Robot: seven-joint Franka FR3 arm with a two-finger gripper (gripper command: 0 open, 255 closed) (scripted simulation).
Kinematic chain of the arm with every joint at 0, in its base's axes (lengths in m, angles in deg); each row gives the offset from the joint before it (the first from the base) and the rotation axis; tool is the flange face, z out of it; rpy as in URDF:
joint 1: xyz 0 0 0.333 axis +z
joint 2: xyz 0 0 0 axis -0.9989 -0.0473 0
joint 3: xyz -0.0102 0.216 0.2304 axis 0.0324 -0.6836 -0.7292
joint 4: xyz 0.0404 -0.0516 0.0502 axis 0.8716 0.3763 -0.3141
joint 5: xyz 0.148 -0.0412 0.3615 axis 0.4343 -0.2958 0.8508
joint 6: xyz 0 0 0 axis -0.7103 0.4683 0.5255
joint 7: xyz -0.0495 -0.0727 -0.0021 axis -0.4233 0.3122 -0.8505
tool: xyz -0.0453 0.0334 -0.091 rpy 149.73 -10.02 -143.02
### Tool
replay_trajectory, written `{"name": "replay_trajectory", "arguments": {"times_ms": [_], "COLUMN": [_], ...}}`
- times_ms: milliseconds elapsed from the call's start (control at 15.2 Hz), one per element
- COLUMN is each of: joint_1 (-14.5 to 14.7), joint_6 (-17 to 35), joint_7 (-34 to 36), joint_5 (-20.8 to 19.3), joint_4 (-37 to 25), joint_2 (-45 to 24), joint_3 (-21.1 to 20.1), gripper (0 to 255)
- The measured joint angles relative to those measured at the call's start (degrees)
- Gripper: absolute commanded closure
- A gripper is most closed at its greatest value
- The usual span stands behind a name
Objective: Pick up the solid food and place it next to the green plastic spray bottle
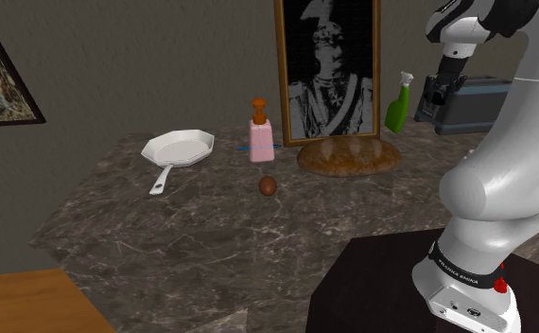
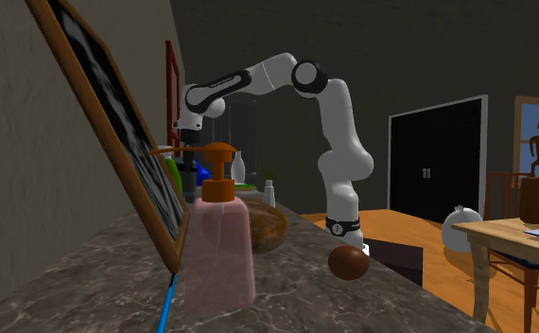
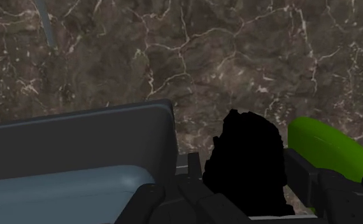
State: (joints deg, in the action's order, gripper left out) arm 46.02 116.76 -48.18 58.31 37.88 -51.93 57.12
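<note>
- Your all-black two-finger gripper (image 3: 244, 167) hangs above the dark veined marble-look counter (image 1: 211, 236). It points down at the gap between the green plastic spray bottle (image 1: 399, 104) and the grey rounded box-shaped appliance (image 1: 476, 106).
- In the wrist view you see its fingers (image 3: 301, 173) standing apart, and both are on what is between them.
- A ragged pure-black shape (image 3: 247, 162) fills the space between them. You cannot tell what it is.
- The flat oval brown bread loaf (image 1: 348, 158) lies on the counter at the foot of the tall wood-framed black-and-white portrait (image 1: 327, 71), which leans against the wall.
- The spray bottle stands upright by the wall, just to the shoulder view's right of the portrait, with the grey appliance on its other side.
- The loaf is near the bottle but apart from it, lying forward of it and toward the shoulder view's left.
- A small brown egg-shaped object (image 1: 269, 185) sits alone on the counter, to the shoulder view's left of the loaf and nearer the camera.
- Behind it stands a pink soap dispenser with an orange pump (image 1: 261, 140). Further left again lies a white octagonal frying pan (image 1: 180, 148), its handle pointing toward the camera.
- The white arm (image 1: 499, 180) rises from the dark box stand (image 1: 372, 284) at the shoulder view's lower right and bends over the appliance.
</note>
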Motion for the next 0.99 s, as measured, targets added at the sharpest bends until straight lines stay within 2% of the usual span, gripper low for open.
{"name": "replay_trajectory", "arguments": {"times_ms": [330, 528, 594, 792, 990], "joint_1": [-0.81, -0.71, -1.08, -0.93, -0.4], "joint_6": [2.42, 7.01, 7.91, 7.92, 8.05], "joint_7": [-0.4, -0.48, -1.19, -1.7, -4.12], "joint_5": [2.1, 1.47, 2.24, 1.38, -3.26], "joint_4": [-0.02, 3.71, 4.3, 5.14, 9.4], "joint_2": [-0.42, 1.34, 1.8, 3.03, 9.45], "joint_3": [-0.77, -1.19, -1.36, -1.31, -1.33], "gripper": [255, 255, 0, 0, 0]}}
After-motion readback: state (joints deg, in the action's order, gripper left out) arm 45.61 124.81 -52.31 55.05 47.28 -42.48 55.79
